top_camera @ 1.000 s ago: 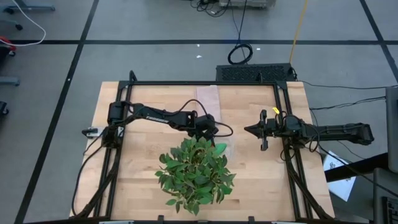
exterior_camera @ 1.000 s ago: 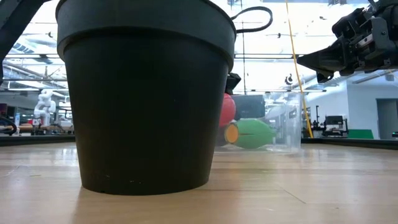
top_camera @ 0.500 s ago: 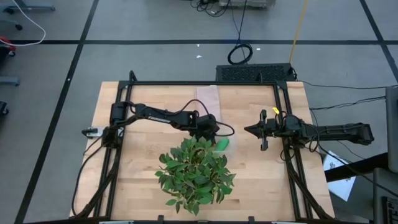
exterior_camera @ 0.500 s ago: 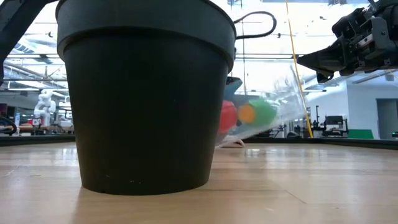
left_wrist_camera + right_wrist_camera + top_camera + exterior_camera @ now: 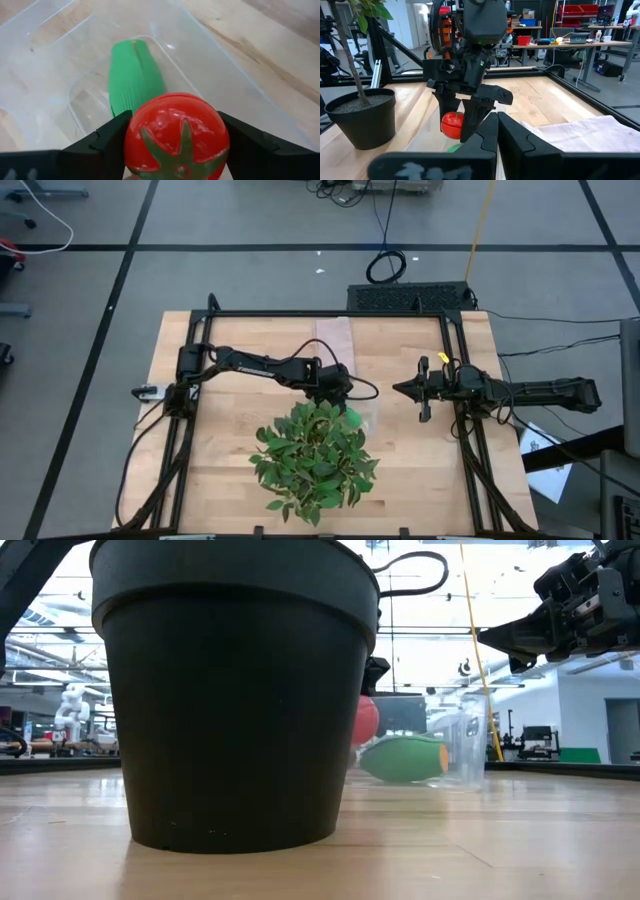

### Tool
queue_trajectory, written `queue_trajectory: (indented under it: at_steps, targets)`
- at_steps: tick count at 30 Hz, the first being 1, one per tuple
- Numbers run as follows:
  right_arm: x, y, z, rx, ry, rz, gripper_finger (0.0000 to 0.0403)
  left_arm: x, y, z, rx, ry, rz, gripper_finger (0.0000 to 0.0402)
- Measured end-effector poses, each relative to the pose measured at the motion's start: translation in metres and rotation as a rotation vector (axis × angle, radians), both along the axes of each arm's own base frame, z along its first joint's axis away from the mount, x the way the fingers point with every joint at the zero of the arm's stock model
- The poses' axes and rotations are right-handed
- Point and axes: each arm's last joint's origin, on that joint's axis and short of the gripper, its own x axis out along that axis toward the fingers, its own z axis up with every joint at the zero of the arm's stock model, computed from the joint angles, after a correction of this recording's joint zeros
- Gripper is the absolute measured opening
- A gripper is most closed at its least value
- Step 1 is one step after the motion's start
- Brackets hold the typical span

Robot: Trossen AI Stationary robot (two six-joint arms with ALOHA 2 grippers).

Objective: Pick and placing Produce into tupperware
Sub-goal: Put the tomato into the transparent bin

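Note:
The tupperware (image 5: 366, 411), a clear shallow tub (image 5: 210, 57), stands flat on the table just beyond the plant. A green ribbed piece of produce (image 5: 131, 77) lies on its side on the tub's floor (image 5: 405, 758). My left gripper (image 5: 176, 147) reaches in from the table's left, slanting down over the tub's near end, and is shut on a red tomato (image 5: 365, 720). My right gripper (image 5: 400, 389) waits shut at the table's right, level and well above the tabletop (image 5: 492, 637). My left gripper pinches the red tomato (image 5: 176, 135) between its two fingers, one on each side (image 5: 107, 142). The fingers slant down from the table's left. The tomato's green star faces the wrist camera. It hangs above the tub's floor, beside the green piece (image 5: 452, 125).
A big leafy plant (image 5: 315, 455) in a black pot (image 5: 230, 690) stands right in front of the tub and hides its near-left part. A pinkish folded cloth (image 5: 335, 340) lies toward the far edge. A black frame (image 5: 330, 314) rims the table.
Half a second ago the tub stood tipped, one end raised off the table with the green piece slid up against the tomato. It has dropped back flat. The green piece has turned about, its orange end now pointing the other way.

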Motion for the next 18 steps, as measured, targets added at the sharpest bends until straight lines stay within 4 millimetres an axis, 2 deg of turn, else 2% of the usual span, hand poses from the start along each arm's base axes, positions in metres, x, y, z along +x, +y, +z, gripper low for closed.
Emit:
queue_trajectory:
  at_steps: [18]
  targets:
    - [0.0000,0.0000,0.0001,0.000,-0.001,0.000,0.0000,0.0009,-0.0002,-0.0024,-0.018,0.007,0.003,0.0260]
